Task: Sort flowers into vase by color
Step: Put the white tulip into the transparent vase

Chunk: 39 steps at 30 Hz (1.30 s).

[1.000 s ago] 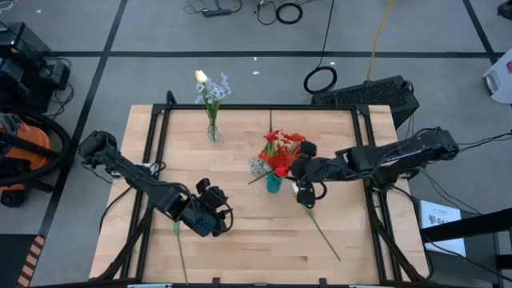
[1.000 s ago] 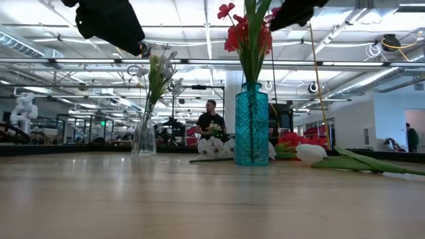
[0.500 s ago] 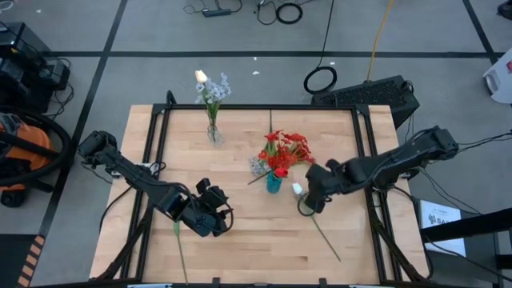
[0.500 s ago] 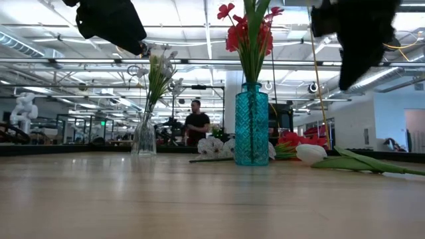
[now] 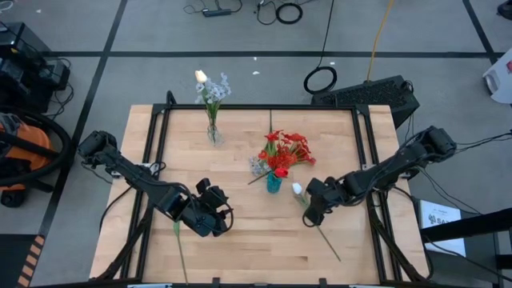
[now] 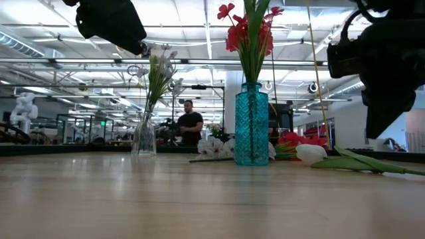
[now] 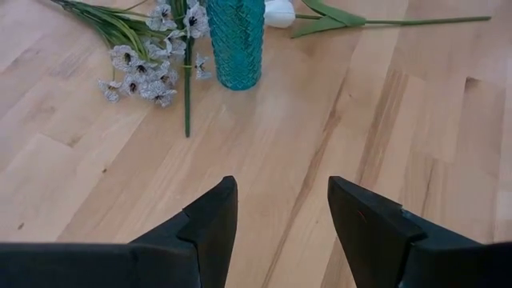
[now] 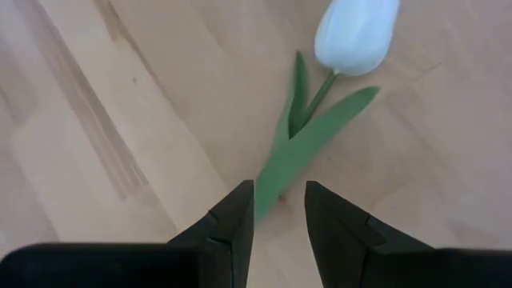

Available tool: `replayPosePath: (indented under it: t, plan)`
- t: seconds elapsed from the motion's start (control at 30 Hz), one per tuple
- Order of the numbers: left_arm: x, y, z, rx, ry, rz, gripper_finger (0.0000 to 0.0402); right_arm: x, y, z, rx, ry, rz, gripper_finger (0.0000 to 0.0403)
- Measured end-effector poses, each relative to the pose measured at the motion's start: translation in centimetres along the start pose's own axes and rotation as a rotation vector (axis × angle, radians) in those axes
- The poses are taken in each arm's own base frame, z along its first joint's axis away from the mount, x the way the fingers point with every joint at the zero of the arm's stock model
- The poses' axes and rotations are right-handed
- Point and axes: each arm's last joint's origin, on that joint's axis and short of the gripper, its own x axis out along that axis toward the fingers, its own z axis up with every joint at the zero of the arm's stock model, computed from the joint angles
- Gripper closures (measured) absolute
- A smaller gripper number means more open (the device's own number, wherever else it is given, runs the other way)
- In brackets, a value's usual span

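Right gripper (image 8: 276, 210) above white tulip (image 8: 356, 32) lying flat on surface (image 5: 240, 248), fingers spread narrowly astride stem just below leaves; contact not yet, probably. Advice: descend straight, pinch stem not leaf, lift clear of teal vase (image 5: 274, 183) holding red flowers (image 5: 285, 150). White belongs in clear vase (image 5: 214, 133). Left gripper (image 7: 280, 216) spread, idle over left-middle of table. Bluish sprig (image 7: 148, 68) beside teal vase. Room: person (image 6: 190, 123) behind.

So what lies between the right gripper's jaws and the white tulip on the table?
Nothing. In the right wrist view the right gripper hangs open over the white tulip's green stem, with only table below.
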Motion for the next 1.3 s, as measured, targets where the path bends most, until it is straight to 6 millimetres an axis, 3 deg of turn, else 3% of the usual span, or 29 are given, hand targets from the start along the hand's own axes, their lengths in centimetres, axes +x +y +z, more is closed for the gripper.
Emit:
replayPosePath:
  t: [0.5,0.6,0.73,0.87,1.07,1.17,1.3]
  plan:
    - [0.0,0.0,0.0,-0.001,-0.001,-0.002,0.0201,5.6,2.4,-0.9,-0.060,0.169,-0.148,0.0300]
    - [0.0,0.0,0.0,-0.002,-0.002,-0.002,0.0201,6.1,3.2,-0.7,-0.108,0.202,-0.201,0.0320]
    - [0.0,0.0,0.1,-0.003,-0.002,-0.001,0.0201,6.0,4.1,-0.2,-0.226,0.215,-0.200,0.0384]
    - [0.3,0.3,0.4,-0.018,-0.005,0.010,0.0201,4.0,3.8,0.1,-0.261,0.185,-0.260,0.0391]
    - [0.9,0.8,1.6,-0.056,-0.045,0.003,0.0201,-3.7,1.2,-0.1,-0.134,0.069,-0.391,0.0399]
    - [1.2,0.8,2.4,-0.022,-0.092,-0.021,0.0201,-8.0,-0.3,-0.2,-0.043,-0.106,-0.333,0.0399]
    - [1.2,0.0,4.2,0.024,-0.219,-0.123,0.0201,-12.4,-1.3,0.1,0.042,-0.374,-0.118,0.0401]
